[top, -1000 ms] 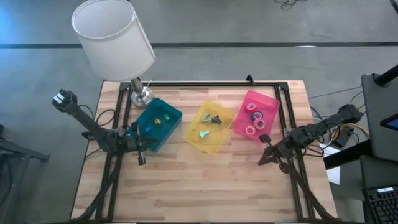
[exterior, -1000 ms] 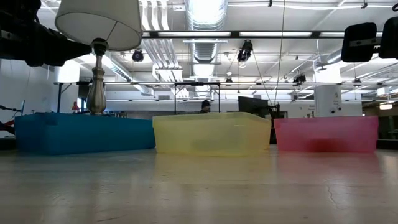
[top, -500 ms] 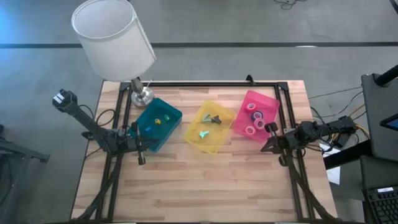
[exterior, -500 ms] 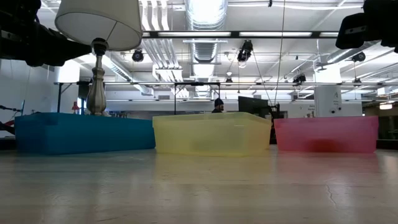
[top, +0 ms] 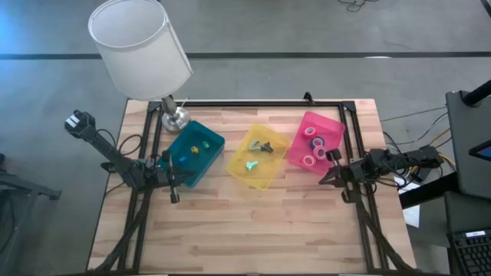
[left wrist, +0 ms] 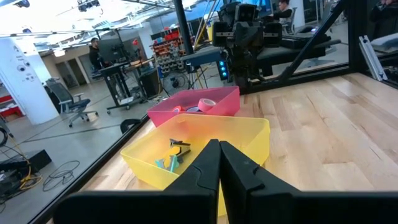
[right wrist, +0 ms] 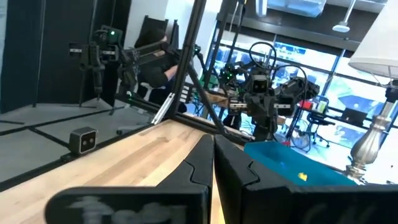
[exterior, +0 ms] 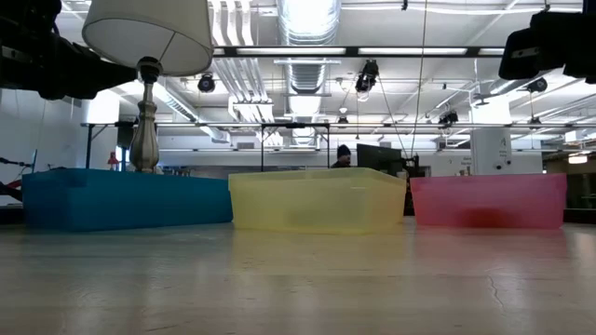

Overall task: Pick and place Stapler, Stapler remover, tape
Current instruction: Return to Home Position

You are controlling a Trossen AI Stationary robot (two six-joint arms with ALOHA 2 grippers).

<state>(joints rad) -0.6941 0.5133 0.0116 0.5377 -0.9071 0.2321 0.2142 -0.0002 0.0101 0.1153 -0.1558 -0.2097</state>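
Three bins stand in a row on the wooden table: a blue bin (top: 196, 153), a yellow bin (top: 257, 157) and a pink bin (top: 314, 142). Several tape rolls (top: 318, 143) lie flat in the pink bin; one pink roll (left wrist: 207, 102) shows in the left wrist view. The yellow bin holds a dark item (top: 263, 146) and a teal item (top: 251, 164), perhaps staple removers. Small yellow and green items (top: 201, 146) lie in the blue bin. My left gripper (top: 178, 178) (left wrist: 219, 155) hovers shut by the blue bin's near corner. My right gripper (top: 324, 178) (right wrist: 213, 152) hovers shut just near of the pink bin.
A lamp with a white shade (top: 138, 46) stands on its metal base (top: 175, 117) at the far left corner, behind the blue bin. A black frame (top: 261, 103) runs round the table's far edge and sides. Bare wood (top: 253, 230) lies near of the bins.
My right arm has swung toward the table's far edge and risen, from slanting to level, bringing its shut gripper close beside the pink bin's near side. Most of that happened in the first half second. The left arm and the bins have kept still.
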